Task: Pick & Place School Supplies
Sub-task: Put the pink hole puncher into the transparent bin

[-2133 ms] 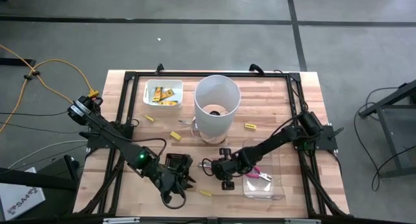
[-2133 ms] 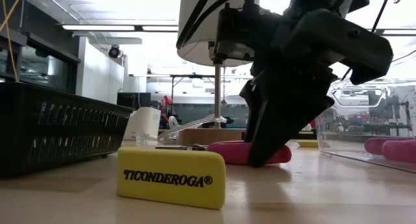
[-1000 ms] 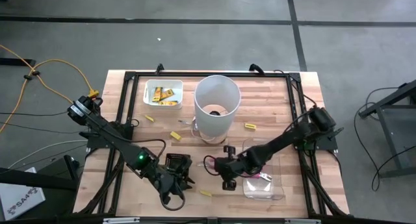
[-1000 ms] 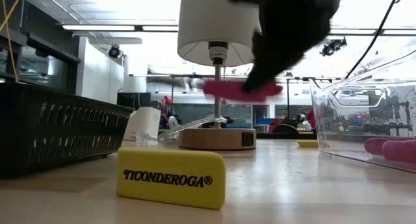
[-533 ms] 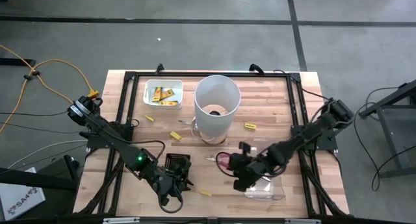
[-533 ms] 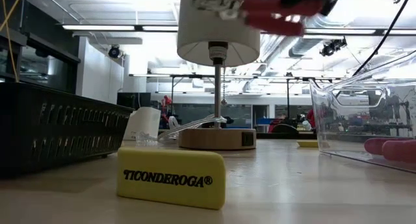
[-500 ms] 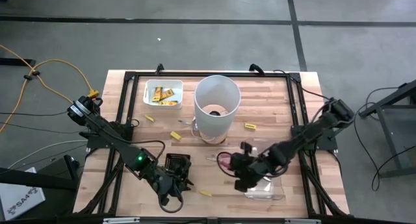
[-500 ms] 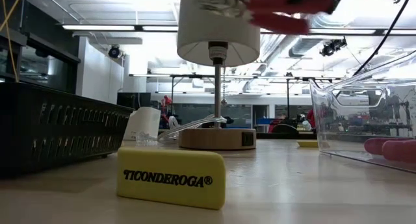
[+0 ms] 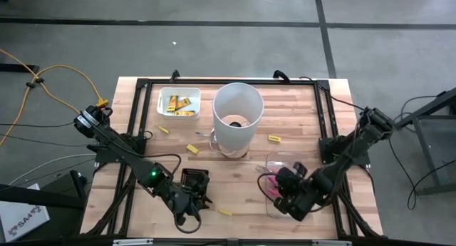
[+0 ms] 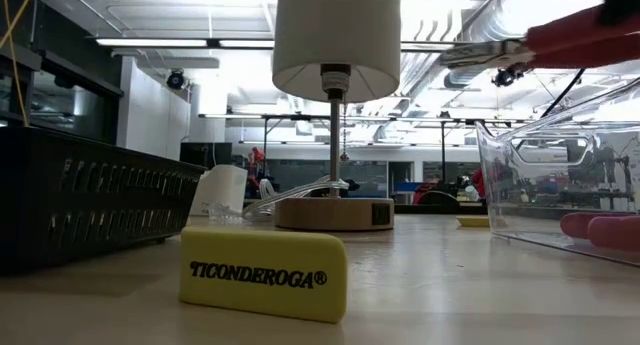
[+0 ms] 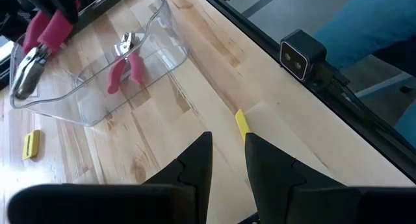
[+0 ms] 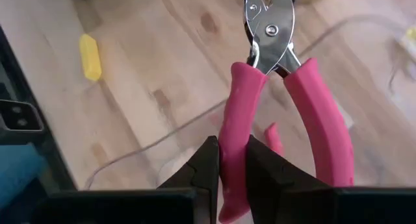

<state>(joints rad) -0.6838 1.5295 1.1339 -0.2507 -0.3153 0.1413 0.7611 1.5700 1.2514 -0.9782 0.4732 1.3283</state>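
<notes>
right wrist view: pink-handled pliers (image 12: pixel 273 87), shiny metal jaws

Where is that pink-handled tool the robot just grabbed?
The pink-handled tool hangs in the right hand, clamped by one handle. In the high view it is at the table's front right, above the clear plastic tray where another pink-handled tool lies.

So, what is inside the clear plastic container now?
One pink-handled tool lies in the clear container. The right gripper holds a second one above it. Nothing else shows inside.
</notes>
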